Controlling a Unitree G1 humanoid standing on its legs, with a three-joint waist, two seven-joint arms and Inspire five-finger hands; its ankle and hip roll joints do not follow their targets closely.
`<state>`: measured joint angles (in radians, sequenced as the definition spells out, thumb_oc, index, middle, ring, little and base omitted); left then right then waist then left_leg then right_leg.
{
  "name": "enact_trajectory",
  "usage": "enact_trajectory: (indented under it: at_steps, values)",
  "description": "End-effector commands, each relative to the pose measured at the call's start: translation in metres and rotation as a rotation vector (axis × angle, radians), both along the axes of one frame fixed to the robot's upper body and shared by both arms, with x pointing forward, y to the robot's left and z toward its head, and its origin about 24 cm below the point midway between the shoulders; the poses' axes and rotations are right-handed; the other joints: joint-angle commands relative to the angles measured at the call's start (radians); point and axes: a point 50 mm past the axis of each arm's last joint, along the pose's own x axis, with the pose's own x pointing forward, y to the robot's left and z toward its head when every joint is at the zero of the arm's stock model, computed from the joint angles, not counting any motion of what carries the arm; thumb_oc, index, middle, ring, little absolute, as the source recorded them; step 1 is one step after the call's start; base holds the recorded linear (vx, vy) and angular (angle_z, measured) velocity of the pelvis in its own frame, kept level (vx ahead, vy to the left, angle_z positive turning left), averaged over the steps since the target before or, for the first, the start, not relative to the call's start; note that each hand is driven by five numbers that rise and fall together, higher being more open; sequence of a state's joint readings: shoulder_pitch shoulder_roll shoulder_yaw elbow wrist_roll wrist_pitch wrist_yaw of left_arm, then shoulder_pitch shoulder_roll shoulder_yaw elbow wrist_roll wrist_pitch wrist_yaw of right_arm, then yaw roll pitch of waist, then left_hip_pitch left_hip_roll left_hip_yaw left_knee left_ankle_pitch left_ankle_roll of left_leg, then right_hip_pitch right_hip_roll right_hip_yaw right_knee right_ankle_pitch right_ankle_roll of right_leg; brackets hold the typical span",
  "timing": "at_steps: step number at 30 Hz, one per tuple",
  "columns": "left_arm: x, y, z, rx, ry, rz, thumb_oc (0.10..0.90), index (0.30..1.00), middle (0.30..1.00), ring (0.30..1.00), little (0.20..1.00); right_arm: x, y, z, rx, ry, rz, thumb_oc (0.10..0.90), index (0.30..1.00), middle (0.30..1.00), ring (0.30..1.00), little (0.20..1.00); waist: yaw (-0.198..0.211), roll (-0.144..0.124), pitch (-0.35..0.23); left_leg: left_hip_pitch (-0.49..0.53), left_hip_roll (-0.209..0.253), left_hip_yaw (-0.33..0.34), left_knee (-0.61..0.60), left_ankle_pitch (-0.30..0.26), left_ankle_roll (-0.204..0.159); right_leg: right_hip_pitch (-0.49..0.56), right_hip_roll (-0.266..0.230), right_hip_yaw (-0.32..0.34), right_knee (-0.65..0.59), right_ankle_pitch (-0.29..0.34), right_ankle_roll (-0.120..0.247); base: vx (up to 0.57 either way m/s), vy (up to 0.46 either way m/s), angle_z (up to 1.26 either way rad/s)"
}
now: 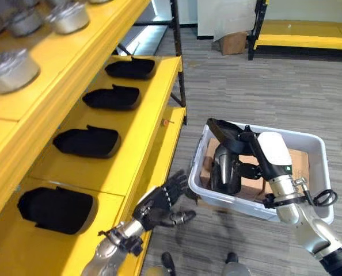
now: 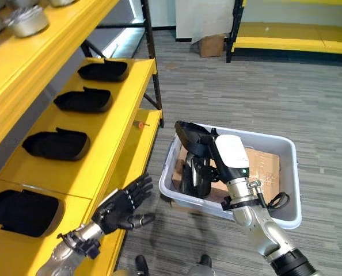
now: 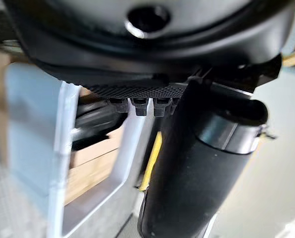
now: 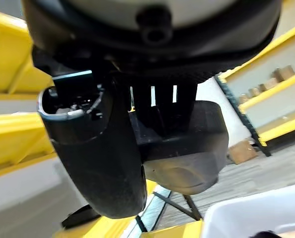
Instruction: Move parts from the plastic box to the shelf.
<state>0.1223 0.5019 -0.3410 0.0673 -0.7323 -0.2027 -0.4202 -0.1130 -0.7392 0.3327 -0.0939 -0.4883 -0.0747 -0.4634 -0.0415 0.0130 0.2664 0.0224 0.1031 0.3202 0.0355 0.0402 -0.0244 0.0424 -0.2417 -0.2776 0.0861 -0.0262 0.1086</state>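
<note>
While gripped by the right hand [image 1: 235, 141] above the box [image 1: 315, 150], part [image 4: 184, 144] looks stiff, light; hold mid-body. Left hand [image 1: 159, 202], fingers spread, at seven o'clock.

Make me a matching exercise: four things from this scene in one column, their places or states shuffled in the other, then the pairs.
1. left hand
2. right hand
3. plastic box
4. four black parts

A. on the floor beside the shelf
B. in a row on the yellow shelf
C. open, holding nothing
D. shut on a black part above the box

Pairs: 1-C, 2-D, 3-A, 4-B
</note>
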Motion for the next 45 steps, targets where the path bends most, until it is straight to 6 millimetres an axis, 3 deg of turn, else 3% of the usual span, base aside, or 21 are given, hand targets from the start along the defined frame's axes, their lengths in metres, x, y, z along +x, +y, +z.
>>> enact_trajectory:
  at_steps: [1,2,5,6,13,14,19,20,24,30,32,34,35,36,37,42,44,45]
  values:
    - [0.005,-0.005,0.029,-0.027,-0.176,-0.031,0.900,1.000,1.000,1.000,1.000,-0.005,0.008,0.079,0.134,-0.459,0.095,0.400,0.300,0.300,0.300,0.300,-0.006,-0.009,-0.082,0.052,0.094,-0.009,0.090,-0.055,-0.043,-0.015,0.090,0.011,0.020,-0.039,-0.053,-0.17,0.504,0.12]
    - [0.005,-0.006,0.031,-0.001,-0.191,-0.040,0.900,1.000,1.000,1.000,1.000,-0.006,0.007,0.082,0.154,-0.495,0.087,0.400,0.300,0.300,0.300,0.300,-0.009,-0.006,-0.087,0.067,0.067,0.002,0.050,-0.092,-0.027,-0.018,0.072,0.016,0.011,-0.017,-0.030,-0.13,0.447,0.05]
    - [0.005,-0.006,0.033,0.024,-0.209,-0.043,0.900,1.000,1.000,1.000,1.000,-0.007,0.007,0.084,0.168,-0.518,0.080,0.400,0.300,0.300,0.300,0.300,-0.009,-0.002,-0.089,0.083,0.050,0.007,0.025,-0.112,-0.018,-0.013,0.057,0.015,0.005,-0.006,-0.011,-0.16,0.378,0.18]
    - [0.005,-0.008,0.039,0.049,-0.241,-0.052,0.900,1.000,1.000,1.000,1.000,-0.011,0.008,0.084,0.198,-0.541,0.058,0.400,0.300,0.300,0.300,0.300,-0.001,0.002,-0.098,0.108,0.019,0.007,-0.024,-0.120,0.005,-0.009,0.028,0.007,-0.015,0.024,0.029,-0.25,0.521,0.01]
    - [0.002,-0.016,0.038,0.057,-0.251,-0.118,0.900,1.000,1.000,1.000,1.000,-0.018,0.006,0.083,0.229,-0.577,0.017,0.400,0.300,0.300,0.300,0.300,0.000,-0.010,-0.098,0.122,-0.025,0.014,-0.109,-0.098,0.030,-0.047,-0.007,0.004,-0.031,0.094,0.072,-0.18,0.253,0.19]
    - [0.003,-0.019,0.037,0.055,-0.255,-0.141,0.900,1.000,1.000,1.000,1.000,-0.020,0.004,0.082,0.238,-0.574,0.000,0.400,0.300,0.300,0.300,0.300,-0.014,-0.010,-0.099,0.106,-0.038,-0.017,-0.112,-0.095,0.044,-0.068,0.025,0.067,0.024,0.068,0.069,-0.23,0.118,0.23]
    - [0.006,-0.021,0.041,0.034,-0.270,-0.183,0.900,1.000,1.000,1.000,1.000,-0.029,-0.004,0.075,0.239,-0.591,-0.018,0.400,0.300,0.300,0.300,0.300,-0.036,-0.007,-0.111,0.056,-0.074,-0.091,-0.099,-0.097,0.084,-0.088,0.128,0.177,0.179,-0.048,0.028,-0.21,0.020,0.67]
    - [0.008,-0.022,0.046,0.021,-0.273,-0.200,0.900,1.000,1.000,1.000,1.000,-0.032,-0.007,0.073,0.233,-0.598,-0.031,0.400,0.300,0.300,0.300,0.300,-0.041,-0.006,-0.114,0.031,-0.096,-0.145,-0.093,-0.097,0.100,-0.103,0.193,0.229,0.261,-0.082,0.002,-0.31,-0.064,0.86]
    - [0.009,-0.014,0.044,-0.033,-0.229,-0.140,0.900,1.000,1.000,1.000,1.000,-0.031,-0.004,0.074,0.243,-0.595,0.009,0.400,0.300,0.300,0.300,0.300,-0.028,-0.008,-0.098,0.017,-0.111,-0.189,-0.078,-0.090,0.091,-0.101,0.225,0.218,0.265,-0.105,-0.027,-0.20,-0.100,0.67]
    - [0.006,-0.011,0.041,-0.013,-0.223,-0.119,0.900,1.000,1.000,1.000,1.000,-0.026,0.002,0.084,0.234,-0.600,0.059,0.400,0.300,0.300,0.300,0.300,-0.012,0.001,-0.079,0.013,-0.105,-0.217,-0.086,-0.075,0.065,-0.083,0.233,0.205,0.159,-0.113,-0.050,-0.14,-0.090,-0.06]
    - [0.006,-0.011,0.038,-0.046,-0.222,-0.074,0.900,1.000,1.000,1.000,1.000,-0.021,0.008,0.093,0.211,-0.613,0.112,0.400,0.300,0.300,0.300,0.300,0.007,0.002,-0.073,-0.041,-0.105,-0.224,-0.106,-0.031,0.031,-0.048,0.238,0.223,0.019,-0.072,-0.054,-0.37,-0.194,-0.07]
    - [0.006,-0.013,0.037,-0.017,-0.241,-0.063,0.900,1.000,1.000,1.000,1.000,-0.019,0.011,0.096,0.197,-0.621,0.127,0.400,0.300,0.300,0.300,0.300,0.012,0.003,-0.064,-0.090,-0.101,-0.197,-0.094,-0.007,0.015,-0.019,0.239,0.211,-0.018,-0.064,-0.062,-0.29,-0.126,0.16]
    - [0.006,-0.013,0.037,-0.023,-0.244,-0.068,0.900,1.000,1.000,1.000,1.000,-0.020,0.009,0.096,0.194,-0.622,0.124,0.400,0.300,0.300,0.300,0.300,0.010,0.005,-0.058,-0.113,-0.093,-0.138,-0.081,0.003,0.009,-0.001,0.235,0.181,-0.021,-0.070,-0.067,-0.10,-0.044,0.17]
    - [0.006,-0.013,0.037,-0.026,-0.246,-0.070,0.900,1.000,1.000,1.000,1.000,-0.020,0.009,0.095,0.194,-0.622,0.122,0.400,0.300,0.300,0.300,0.300,0.009,0.005,-0.057,-0.117,-0.091,-0.130,-0.076,0.003,0.008,0.002,0.234,0.176,-0.022,-0.071,-0.068,-0.22,-0.074,0.47]
    - [0.003,-0.015,0.038,-0.050,-0.251,-0.129,0.900,1.000,1.000,1.000,1.000,-0.026,0.003,0.090,0.190,-0.631,0.091,0.400,0.300,0.300,0.300,0.300,-0.008,0.001,-0.055,-0.144,-0.056,-0.005,-0.011,-0.008,0.012,0.026,0.219,0.111,-0.007,-0.090,-0.079,-0.17,-0.049,0.55]
    - [0.007,-0.020,0.045,-0.026,-0.278,-0.147,0.900,1.000,1.000,1.000,1.000,-0.024,0.005,0.088,0.182,-0.637,0.091,0.400,0.300,0.300,0.300,0.300,-0.033,-0.021,-0.062,-0.087,0.009,0.003,0.130,-0.120,0.027,-0.008,0.164,0.084,0.056,-0.105,-0.084,-0.13,0.040,0.69]
    - [0.009,-0.020,0.048,-0.029,-0.280,-0.147,0.900,1.000,1.000,1.000,1.000,-0.025,0.005,0.088,0.181,-0.638,0.093,0.400,0.300,0.300,0.300,0.300,-0.040,-0.021,-0.068,-0.057,0.032,-0.010,0.130,-0.118,0.017,-0.015,0.155,0.086,0.065,-0.106,-0.083,-0.05,0.145,0.25]
    - [0.010,-0.022,0.049,-0.034,-0.281,-0.165,0.900,1.000,1.000,1.000,1.000,-0.025,0.004,0.087,0.183,-0.637,0.093,0.400,0.300,0.300,0.300,0.300,-0.052,-0.018,-0.081,-0.022,0.088,-0.017,0.125,-0.074,-0.009,-0.019,0.147,0.092,0.070,-0.109,-0.086,-0.03,0.201,0.38]
